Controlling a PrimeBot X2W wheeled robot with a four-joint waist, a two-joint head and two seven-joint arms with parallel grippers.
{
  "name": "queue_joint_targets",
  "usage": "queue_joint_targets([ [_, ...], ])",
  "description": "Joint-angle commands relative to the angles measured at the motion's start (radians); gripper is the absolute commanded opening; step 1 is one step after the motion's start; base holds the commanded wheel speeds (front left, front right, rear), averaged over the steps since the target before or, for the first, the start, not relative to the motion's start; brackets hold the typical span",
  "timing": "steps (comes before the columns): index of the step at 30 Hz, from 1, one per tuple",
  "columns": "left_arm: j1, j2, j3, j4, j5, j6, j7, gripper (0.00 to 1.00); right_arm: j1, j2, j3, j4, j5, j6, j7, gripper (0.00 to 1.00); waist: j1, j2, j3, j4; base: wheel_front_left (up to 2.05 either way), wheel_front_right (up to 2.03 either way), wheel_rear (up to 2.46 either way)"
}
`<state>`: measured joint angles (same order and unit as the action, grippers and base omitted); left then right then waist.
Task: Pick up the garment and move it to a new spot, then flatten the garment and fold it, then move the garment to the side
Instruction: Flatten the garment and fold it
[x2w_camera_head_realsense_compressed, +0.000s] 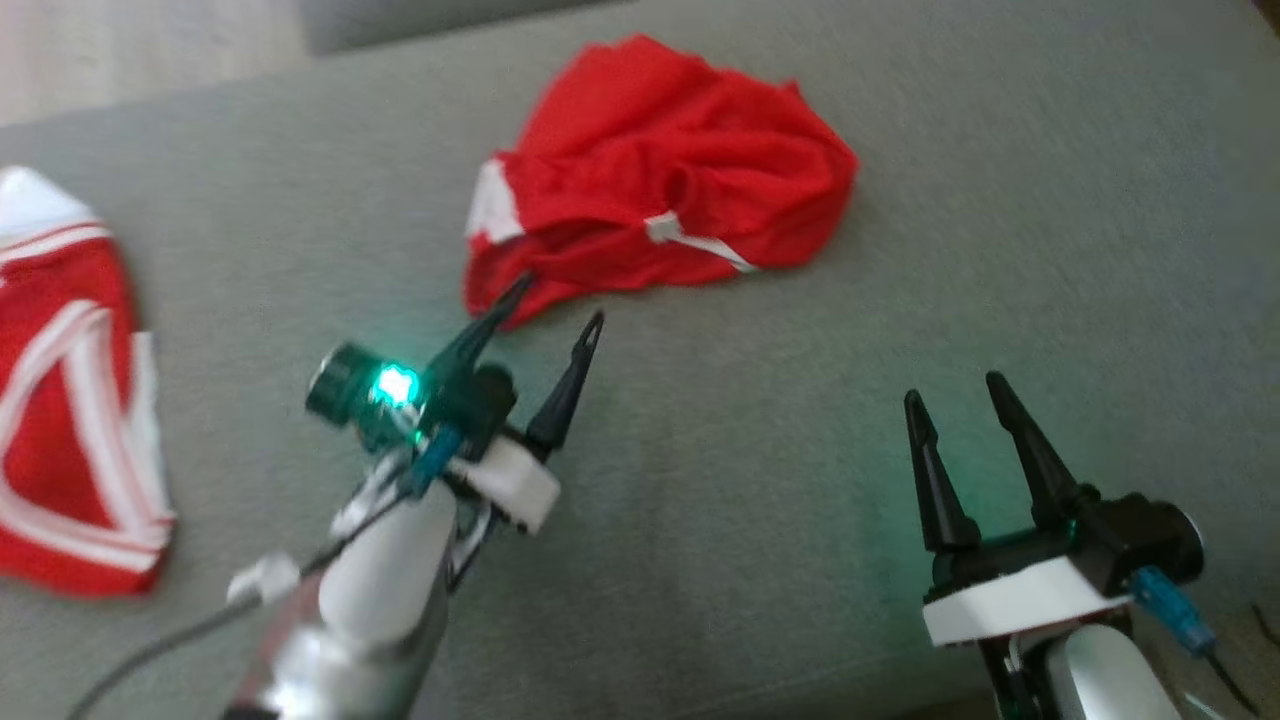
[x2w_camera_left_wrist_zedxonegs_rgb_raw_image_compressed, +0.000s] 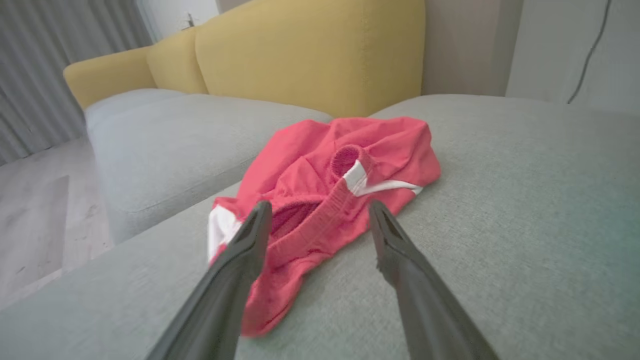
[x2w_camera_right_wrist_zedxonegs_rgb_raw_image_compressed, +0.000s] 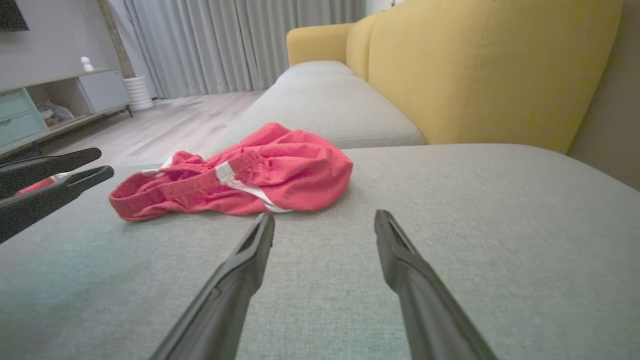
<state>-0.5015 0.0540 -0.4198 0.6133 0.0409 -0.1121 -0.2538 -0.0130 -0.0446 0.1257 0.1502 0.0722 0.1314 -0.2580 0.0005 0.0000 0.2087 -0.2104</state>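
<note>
A crumpled red fabric garment with white side panels and a ribbed waistband (x2w_camera_head_realsense_compressed: 660, 170) lies in a heap on the flat grey woven sofa seat (x2w_camera_head_realsense_compressed: 900, 250), towards its far side, a little left of centre in the head view. In the left wrist view a mustard-yellow padded backrest (x2w_camera_left_wrist_zedxonegs_rgb_raw_image_compressed: 310, 55) rises behind it.

The left tool (x2w_camera_head_realsense_compressed: 560, 300) sits at the garment's near edge with its two dark fingers spread wide and nothing between them. One fingertip overlaps the waistband hem and the other is over bare grey cloth just beside it. Whether that first tip touches the fabric I cannot tell. A green light (x2w_camera_head_realsense_compressed: 397, 383) glows on this wrist.

The right tool (x2w_camera_head_realsense_compressed: 953, 390) is well apart from the garment, over bare seat at the lower right of the head view, its fingers also fully spread and holding nothing.

A second red garment with white striped edging (x2w_camera_head_realsense_compressed: 60, 400) lies at the seat's left edge, well apart from the first.
</note>
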Motion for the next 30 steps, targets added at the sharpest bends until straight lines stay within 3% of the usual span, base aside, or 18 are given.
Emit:
queue_joint_targets([
  [1,-0.061,0.017,0.011,0.018,0.011,-0.006,-0.008,1.00,-0.031,-0.006,0.026,-0.034,0.010,-0.001,-0.004,1.00,-0.0005,0.0000,0.082,-0.085,0.00,0.00,0.00],
  [7,-0.219,0.029,-0.032,0.154,0.040,-0.007,-0.008,1.00,-0.051,-0.006,0.052,-0.043,0.032,-0.001,-0.004,1.00,-0.0005,0.0000,0.138,-0.152,0.00,0.00,0.00],
  [17,-0.332,0.056,-0.033,0.263,0.043,0.046,-0.008,1.00,-0.067,-0.006,0.074,-0.045,0.067,-0.001,-0.004,1.00,-0.0005,0.0000,0.174,-0.205,0.00,0.00,0.00],
  [18,-0.343,0.061,-0.043,0.265,0.039,0.037,-0.008,0.63,-0.067,-0.006,0.076,-0.044,0.073,-0.001,-0.004,1.00,-0.0005,0.0000,0.175,-0.209,0.00,0.00,0.00],
  [19,-0.344,0.062,-0.050,0.256,0.037,0.030,-0.008,0.12,-0.067,-0.006,0.075,-0.043,0.075,-0.001,-0.004,1.00,-0.0005,0.0000,0.175,-0.209,0.00,0.00,0.00],
  [20,-0.343,0.063,-0.057,0.251,0.033,0.024,-0.008,0.00,-0.066,-0.006,0.074,-0.042,0.076,-0.001,-0.004,1.00,-0.0005,0.0000,0.173,-0.208,0.00,0.00,0.00],
  [26,-0.341,0.042,-0.109,0.163,-0.021,-0.009,-0.008,0.00,-0.058,-0.006,0.069,-0.032,0.085,-0.001,-0.004,1.00,-0.0005,0.0000,0.127,-0.201,0.00,0.00,0.00],
  [30,-0.377,0.016,-0.139,0.054,-0.132,-0.017,-0.008,0.00,-0.040,-0.006,0.061,-0.020,0.074,-0.001,-0.004,1.00,-0.0005,0.0000,0.058,-0.185,0.00,0.00,0.00],
])
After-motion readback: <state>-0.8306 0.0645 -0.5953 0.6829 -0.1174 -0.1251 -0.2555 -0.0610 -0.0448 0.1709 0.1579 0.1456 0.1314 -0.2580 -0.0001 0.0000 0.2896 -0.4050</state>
